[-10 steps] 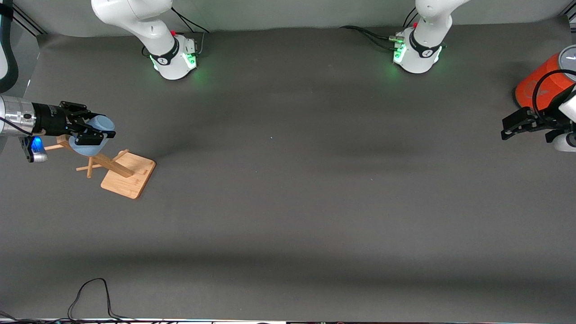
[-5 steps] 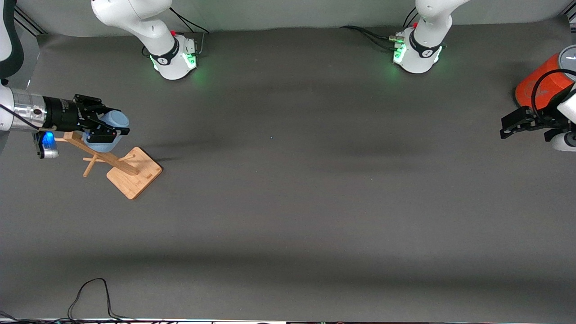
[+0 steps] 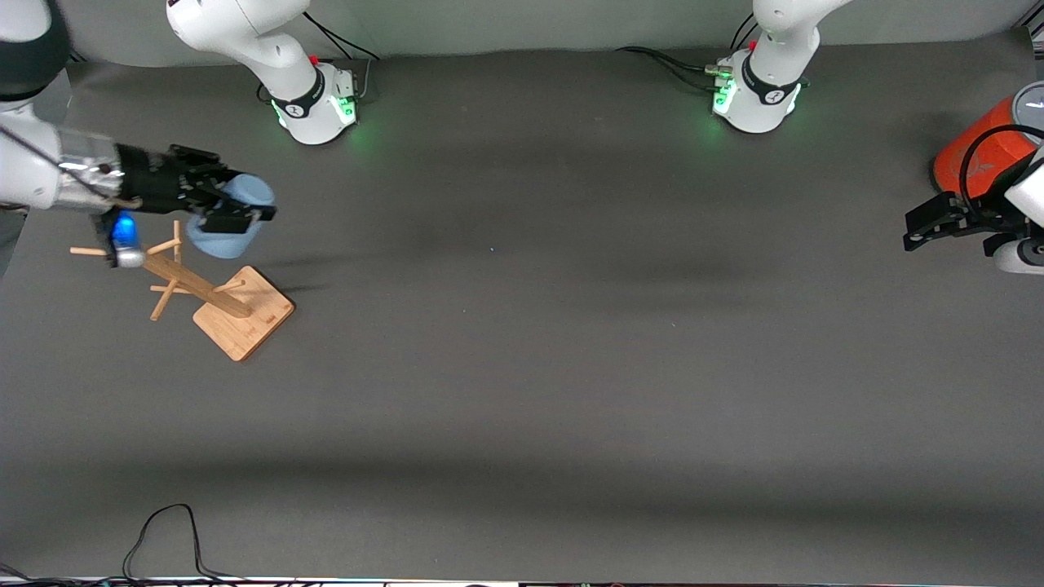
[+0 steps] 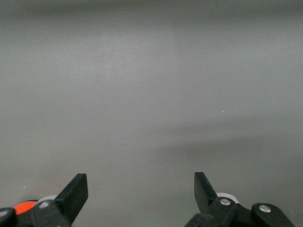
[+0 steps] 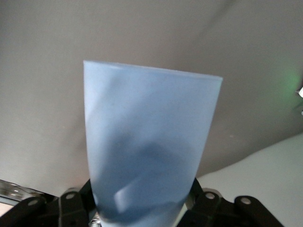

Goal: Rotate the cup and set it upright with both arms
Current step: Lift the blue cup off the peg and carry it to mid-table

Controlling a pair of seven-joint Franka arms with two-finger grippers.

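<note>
The light blue cup (image 3: 231, 215) is held in my right gripper (image 3: 232, 214), which is shut on it above the table at the right arm's end, just above the wooden peg rack (image 3: 214, 300). The cup lies sideways in the air, clear of the pegs. In the right wrist view the cup (image 5: 149, 142) fills the middle, with the black fingers (image 5: 71, 208) at its sides. My left gripper (image 3: 926, 228) is open and empty, in the air at the left arm's end beside the orange cylinder (image 3: 983, 147). The left wrist view shows its open fingertips (image 4: 75, 191) over bare grey table.
The wooden peg rack stands on a square bamboo base (image 3: 243, 312) with its post leaning and several pegs sticking out. The large orange cylinder with a grey top stands at the table edge by the left gripper. A black cable (image 3: 163, 538) lies at the front edge.
My right gripper has carried the cup up and away from the rack's peg, toward the table's middle. The rack shifted slightly and settled. The left gripper has barely moved.
</note>
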